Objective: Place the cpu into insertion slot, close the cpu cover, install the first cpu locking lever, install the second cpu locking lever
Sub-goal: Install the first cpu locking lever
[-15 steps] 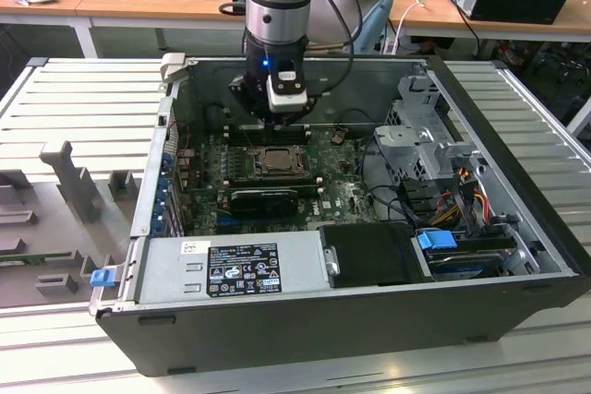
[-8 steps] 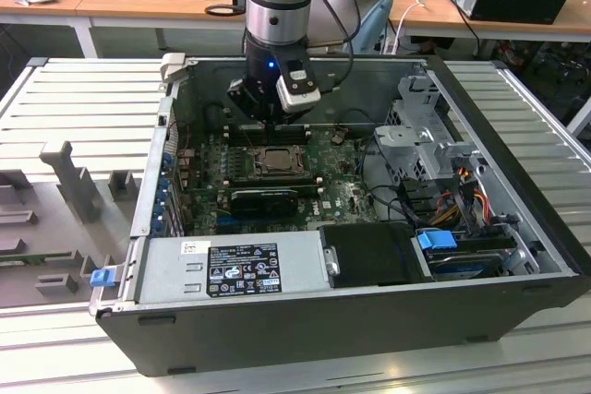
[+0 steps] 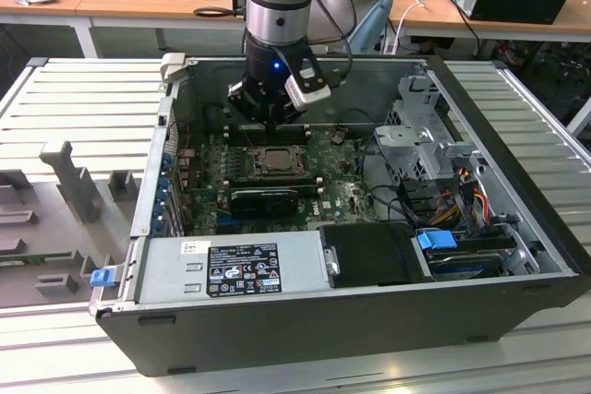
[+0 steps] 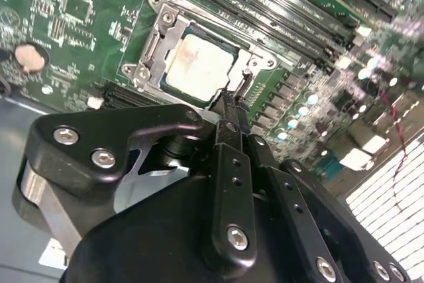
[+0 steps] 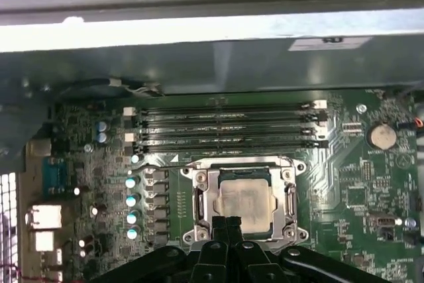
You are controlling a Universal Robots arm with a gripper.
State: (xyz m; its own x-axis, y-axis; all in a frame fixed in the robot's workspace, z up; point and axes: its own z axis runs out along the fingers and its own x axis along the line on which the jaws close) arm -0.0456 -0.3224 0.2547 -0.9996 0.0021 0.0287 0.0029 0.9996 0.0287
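The cpu (image 5: 244, 203) lies flat in the insertion slot (image 5: 244, 172) on the green motherboard, its silver top smeared pale; it also shows in the second wrist view (image 4: 199, 65) and the exterior view (image 3: 274, 161). The cpu cover (image 5: 199, 205) lies down flat around the chip as a silver frame (image 4: 154, 50). My gripper (image 5: 226, 225) hangs just above the socket's edge, shut, its two thin black fingers pressed together with nothing between them. In the second wrist view the gripper (image 4: 229, 101) ends at the socket's rim beside a metal lever (image 4: 246, 81). In the exterior view the gripper (image 3: 270, 125) stands over the socket's far side.
Several black memory slots (image 5: 225, 127) run along the socket's far side. A black card sits on its near side. The power supply (image 3: 231, 269), a drive cage (image 3: 425, 136) and loose cables (image 3: 462, 193) fill the case. A coin battery (image 5: 382, 136) is on the board.
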